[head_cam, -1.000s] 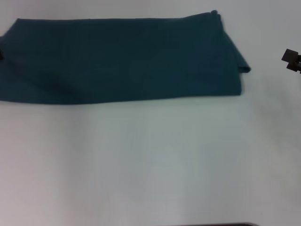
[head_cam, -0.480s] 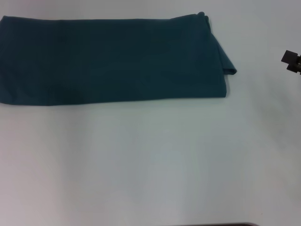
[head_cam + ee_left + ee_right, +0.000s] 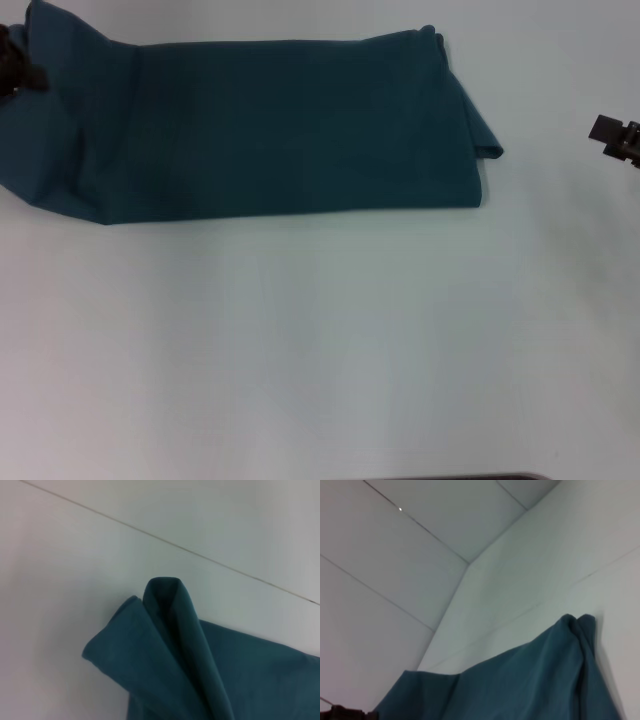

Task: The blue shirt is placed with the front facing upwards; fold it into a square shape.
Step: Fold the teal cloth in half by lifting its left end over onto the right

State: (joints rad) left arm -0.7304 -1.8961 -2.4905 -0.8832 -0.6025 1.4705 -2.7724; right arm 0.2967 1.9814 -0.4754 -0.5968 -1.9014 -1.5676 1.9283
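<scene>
Since half a second ago the shirt's left end has lifted and bunched, and my left tool (image 3: 14, 62) has come into the head view at that corner; it is clenched on the cloth. From there the blue shirt (image 3: 290, 125) lies as a long folded band across the far part of the tabletop (image 3: 320, 340), layers peeking out at its right end. I judge it light, limp and prone to sagging, so I would pinch through all layers at the corners. My right tool (image 3: 615, 137) hangs apart, empty, whether open or closed unclear.
</scene>
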